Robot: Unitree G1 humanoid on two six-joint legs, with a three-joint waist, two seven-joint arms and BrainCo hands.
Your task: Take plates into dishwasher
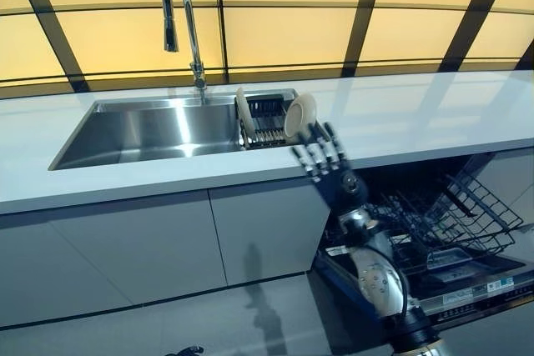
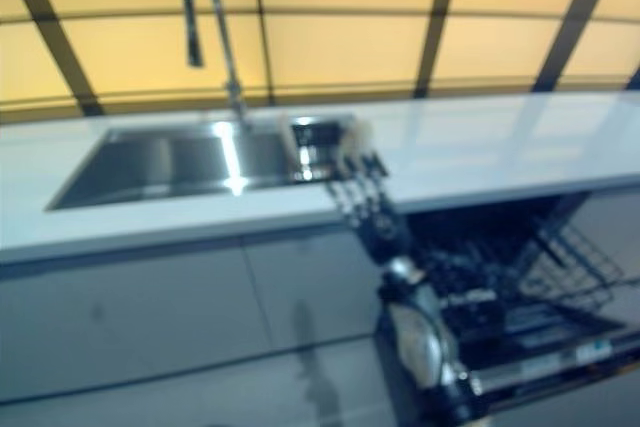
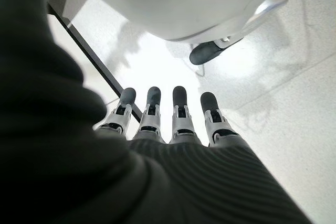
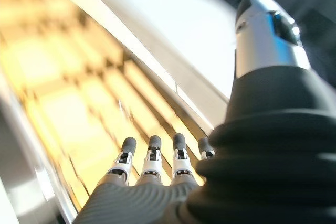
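Two white plates stand on edge in a dark dish rack [image 1: 265, 121] at the right end of the sink [image 1: 150, 132]: one at the rack's left side [image 1: 244, 112], one at its right side [image 1: 299, 116]. My right hand [image 1: 324, 160] is raised in front of the counter edge, just below and in front of the right plate, fingers straight and holding nothing; its wrist view shows the same straight fingers [image 4: 151, 162]. The open dishwasher [image 1: 467, 285] is at the lower right, with its wire rack [image 1: 455, 210] pulled out. My left hand [image 3: 168, 121] shows only in its wrist view, fingers straight, empty, over the floor.
A tall chrome faucet [image 1: 183, 27] rises behind the sink. The white counter [image 1: 417, 114] runs to the right above the dishwasher. Grey cabinet doors [image 1: 167, 248] lie below the sink. The dishwasher door juts out low beside my right arm.
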